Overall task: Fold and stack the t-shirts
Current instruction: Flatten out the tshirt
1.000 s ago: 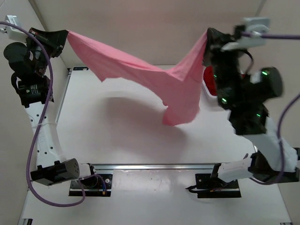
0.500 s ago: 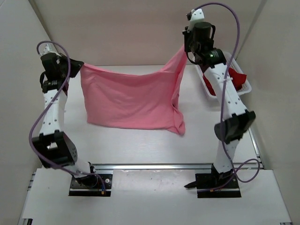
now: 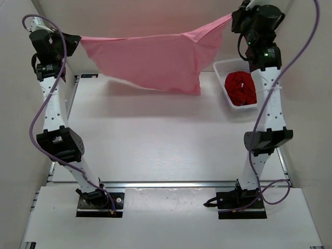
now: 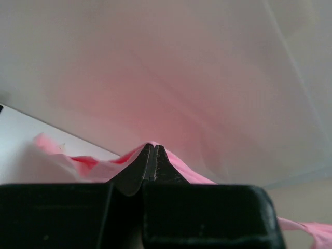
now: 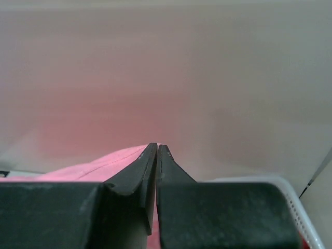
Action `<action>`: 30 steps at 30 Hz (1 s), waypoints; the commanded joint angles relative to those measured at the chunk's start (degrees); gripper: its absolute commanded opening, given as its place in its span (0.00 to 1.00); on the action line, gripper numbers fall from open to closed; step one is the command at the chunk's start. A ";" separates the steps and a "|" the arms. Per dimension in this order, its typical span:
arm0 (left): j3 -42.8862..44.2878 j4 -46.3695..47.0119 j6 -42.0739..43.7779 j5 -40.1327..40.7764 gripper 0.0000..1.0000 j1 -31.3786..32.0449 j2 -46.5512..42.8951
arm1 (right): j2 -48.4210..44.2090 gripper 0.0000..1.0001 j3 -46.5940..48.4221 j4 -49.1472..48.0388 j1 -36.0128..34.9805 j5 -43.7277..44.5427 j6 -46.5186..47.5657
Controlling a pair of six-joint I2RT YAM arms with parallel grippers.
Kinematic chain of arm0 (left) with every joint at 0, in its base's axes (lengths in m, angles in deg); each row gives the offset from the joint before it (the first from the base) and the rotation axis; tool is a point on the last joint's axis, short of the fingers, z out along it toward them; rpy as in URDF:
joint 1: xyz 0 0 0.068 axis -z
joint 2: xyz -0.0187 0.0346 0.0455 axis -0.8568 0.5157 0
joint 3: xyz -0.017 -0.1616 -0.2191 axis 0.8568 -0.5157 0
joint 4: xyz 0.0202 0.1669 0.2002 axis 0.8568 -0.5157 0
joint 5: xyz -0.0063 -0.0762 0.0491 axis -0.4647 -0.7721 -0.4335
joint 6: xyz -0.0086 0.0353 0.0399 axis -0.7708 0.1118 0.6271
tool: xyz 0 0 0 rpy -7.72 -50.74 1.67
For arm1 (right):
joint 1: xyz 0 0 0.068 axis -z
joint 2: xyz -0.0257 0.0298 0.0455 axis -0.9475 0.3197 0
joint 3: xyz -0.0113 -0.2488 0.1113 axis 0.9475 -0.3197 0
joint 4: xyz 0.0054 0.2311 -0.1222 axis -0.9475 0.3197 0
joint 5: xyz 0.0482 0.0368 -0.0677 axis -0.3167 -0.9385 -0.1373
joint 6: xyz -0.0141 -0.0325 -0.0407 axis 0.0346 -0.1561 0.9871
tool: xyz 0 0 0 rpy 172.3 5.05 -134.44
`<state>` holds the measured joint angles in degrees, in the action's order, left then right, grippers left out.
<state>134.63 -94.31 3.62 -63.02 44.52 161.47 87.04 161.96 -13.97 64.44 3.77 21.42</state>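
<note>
The pink t-shirt (image 3: 153,62) hangs stretched between both arms, high over the far edge of the table. My left gripper (image 3: 78,39) is shut on its left corner, and pink cloth (image 4: 93,163) shows around the closed jaws in the left wrist view. At the far right, my right gripper (image 3: 233,16) is shut on the other corner, with pink fabric (image 5: 98,166) beside its jaws. A dark red t-shirt (image 3: 241,89) lies bunched in the white basket (image 3: 223,66) at the right. No lavender t-shirt is in view.
Both arms reach up toward the back wall of the enclosure. The white table surface (image 3: 166,140) lies below the hanging cloth. A metal rail (image 3: 166,184) with the two arm bases runs along the near edge.
Both arms have kept swinging with the pink t-shirt. From half a second ago it has risen and moved toward the back wall, now pulled flatter between the grippers.
</note>
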 commanded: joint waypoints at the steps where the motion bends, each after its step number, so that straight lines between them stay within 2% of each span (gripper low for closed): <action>1: 0.04 0.60 0.60 0.33 0.00 -2.08 -3.23 | -5.19 0.00 -0.56 -2.31 0.50 -0.09 0.13; 3: -1.71 1.12 1.04 0.51 0.00 -1.74 -4.19 | -7.13 0.00 -5.73 -1.50 -0.90 2.80 0.58; 4: -3.72 1.82 1.21 0.34 0.00 -1.74 -5.16 | -9.65 0.00 -14.37 -1.68 -1.43 3.86 0.58; 5: -6.09 1.83 2.09 0.51 0.00 -1.82 -5.78 | -13.07 0.00 -18.02 -2.29 -1.69 5.00 0.41; 7: -15.91 3.40 3.32 2.26 0.00 -1.30 -10.59 | -19.33 0.00 -36.68 -8.24 -3.18 7.99 0.50; 8: -19.35 5.41 4.46 4.53 0.00 -0.51 -12.27 | -23.70 0.00 -41.04 -10.88 -3.45 8.09 -0.12; 9: -29.48 7.17 5.95 6.64 0.00 -0.33 -17.85 | -28.53 0.00 -51.79 -11.78 -3.63 9.22 -2.38; 11: -35.70 8.33 6.75 8.50 0.00 0.46 -22.89 | -31.29 0.00 -57.75 -11.61 -4.06 9.05 -4.33; 13: -47.36 8.86 7.10 9.39 0.00 0.03 -27.46 | -35.24 0.00 -67.49 -9.69 -4.76 12.29 -4.95; 16: -60.12 7.90 8.77 10.01 0.00 -0.68 -34.15 | -41.30 0.01 -77.69 -5.46 -3.63 9.86 -7.94; 20: -73.32 5.44 10.88 12.37 0.00 -1.38 -40.74 | -47.11 0.00 -90.80 -0.20 -5.82 7.13 -9.35; 22: -80.43 5.43 11.24 12.30 0.00 -1.38 -43.04 | -49.48 0.01 -97.21 2.88 -5.56 3.37 -10.14; 27: -90.46 2.37 12.46 10.09 0.00 -1.73 -47.35 | -54.92 0.00 -104.79 9.12 -4.07 -6.04 -11.28; 30: -91.81 0.87 13.95 9.21 0.00 -1.83 -49.54 | -57.75 0.00 -106.64 11.32 -3.28 -9.38 -12.33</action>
<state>43.57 -92.58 14.81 -52.99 43.19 115.33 33.49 56.07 -4.97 60.44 0.64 10.99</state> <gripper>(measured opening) 0.020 0.007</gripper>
